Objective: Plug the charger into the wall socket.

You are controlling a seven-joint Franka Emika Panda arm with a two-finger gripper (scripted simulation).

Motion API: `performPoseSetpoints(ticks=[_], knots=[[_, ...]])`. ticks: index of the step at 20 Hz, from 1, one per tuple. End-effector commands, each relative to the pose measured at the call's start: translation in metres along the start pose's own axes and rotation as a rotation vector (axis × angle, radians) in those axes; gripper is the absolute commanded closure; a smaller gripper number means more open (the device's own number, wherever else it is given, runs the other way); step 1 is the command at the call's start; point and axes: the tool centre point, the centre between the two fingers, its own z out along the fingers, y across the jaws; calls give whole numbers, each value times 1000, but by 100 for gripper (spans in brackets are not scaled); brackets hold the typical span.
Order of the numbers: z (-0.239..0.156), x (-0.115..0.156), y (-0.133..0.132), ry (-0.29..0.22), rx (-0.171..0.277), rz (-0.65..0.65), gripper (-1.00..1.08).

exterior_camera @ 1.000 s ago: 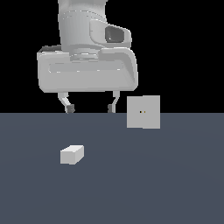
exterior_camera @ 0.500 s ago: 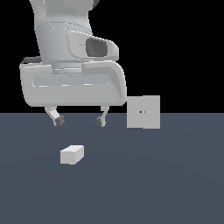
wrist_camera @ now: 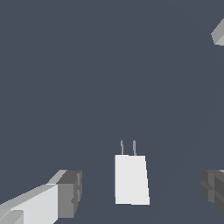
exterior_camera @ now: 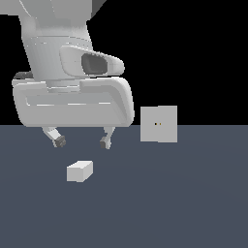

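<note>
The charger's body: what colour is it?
Plain pale grey-white charger, clearest in the wrist view.

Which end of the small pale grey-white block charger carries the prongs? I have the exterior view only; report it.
Observer: The wrist view shows two thin grey prongs sticking out of one short end of the charger.
Operator: Report how the gripper lines up with it.
Observer: In the wrist view the charger lies between the open gripper's fingers, with a gap on each side and touching neither.
</note>
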Motion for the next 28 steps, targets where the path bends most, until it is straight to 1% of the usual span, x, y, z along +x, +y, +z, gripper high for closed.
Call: performPoseSetpoints(ticks=[1, 9, 19, 25, 26, 28], knots=[[2, -1, -1, 6, -1, 4, -92], [6, -3, -2, 6, -1, 4, -92], [41, -18, -2, 6, 0, 6, -92], [49, -21, -2, 6, -1, 7, -92], [49, -21, -2, 6, -1, 7, 108], [49, -21, -2, 6, -1, 7, 108]])
